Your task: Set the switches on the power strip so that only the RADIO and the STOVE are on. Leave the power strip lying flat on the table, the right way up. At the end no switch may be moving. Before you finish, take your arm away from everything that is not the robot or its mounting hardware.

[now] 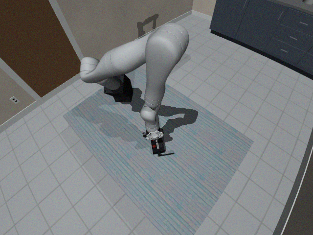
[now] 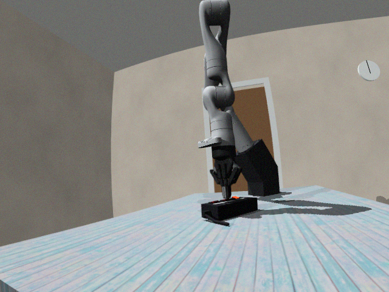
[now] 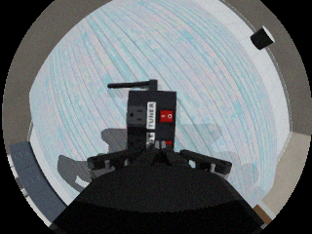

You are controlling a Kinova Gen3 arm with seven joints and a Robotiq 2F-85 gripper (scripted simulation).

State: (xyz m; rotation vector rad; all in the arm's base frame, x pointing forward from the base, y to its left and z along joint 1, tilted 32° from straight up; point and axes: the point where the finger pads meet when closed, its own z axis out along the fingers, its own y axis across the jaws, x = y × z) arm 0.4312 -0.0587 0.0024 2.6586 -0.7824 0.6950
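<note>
A black power strip (image 1: 157, 146) lies flat and right way up on the striped table, with a short cable stub at its near end. It also shows in the exterior view (image 2: 229, 207) and the wrist view (image 3: 151, 120). A red switch (image 3: 166, 116) with a white label strip beside it shows on its top; a second red switch (image 3: 167, 142) sits right at my fingertips. My gripper (image 2: 225, 192) points straight down, shut and empty, its tips on or just above the strip's top near the middle. The switches under the fingers are hidden.
The arm's black base (image 2: 259, 168) stands at the table's far side behind the strip. Dark cabinets (image 1: 265, 27) line the far right wall. A door (image 2: 251, 125) is behind the arm.
</note>
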